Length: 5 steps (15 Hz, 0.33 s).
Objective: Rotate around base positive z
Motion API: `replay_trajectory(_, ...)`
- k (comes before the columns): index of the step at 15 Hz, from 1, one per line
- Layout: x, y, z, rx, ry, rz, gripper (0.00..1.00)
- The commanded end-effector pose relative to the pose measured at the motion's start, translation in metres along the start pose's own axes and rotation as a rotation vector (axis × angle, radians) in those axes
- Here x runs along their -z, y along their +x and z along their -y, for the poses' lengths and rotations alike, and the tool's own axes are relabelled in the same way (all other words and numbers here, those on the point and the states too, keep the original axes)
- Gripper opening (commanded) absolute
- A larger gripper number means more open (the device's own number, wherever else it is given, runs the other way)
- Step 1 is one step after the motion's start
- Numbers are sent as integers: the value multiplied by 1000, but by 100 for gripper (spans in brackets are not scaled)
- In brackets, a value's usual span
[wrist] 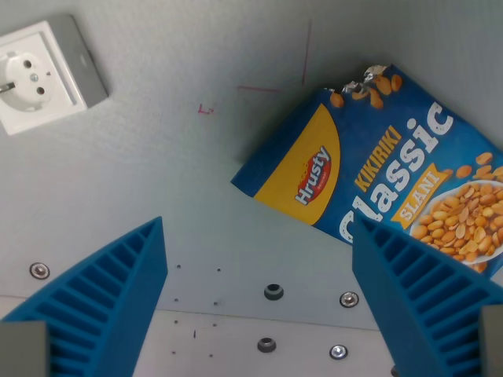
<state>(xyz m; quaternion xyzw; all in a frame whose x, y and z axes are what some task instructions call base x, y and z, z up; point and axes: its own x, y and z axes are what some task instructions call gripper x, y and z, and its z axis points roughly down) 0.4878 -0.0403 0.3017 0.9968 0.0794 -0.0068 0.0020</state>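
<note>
Bare grey table (157,196) is lying open between the spread blue fingers (110,298). Peanut bag (377,173) is blocking the wrist view's right; wall socket (43,75) is occupying the upper left.

pincer (259,236) | spread wide, nothing between its blue ribbed fingers (110,302) | one finger at wrist view's lower left, other at lower right | tips pointing up-frame
</note>
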Motion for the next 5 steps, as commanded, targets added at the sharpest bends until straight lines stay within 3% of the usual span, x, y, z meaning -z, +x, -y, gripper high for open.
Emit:
replay_trajectory(1, 2, 0, -1, 168, -6, -6, 100)
replay_trajectory(5, 2, 0, -1, 221, -7, -6, 100)
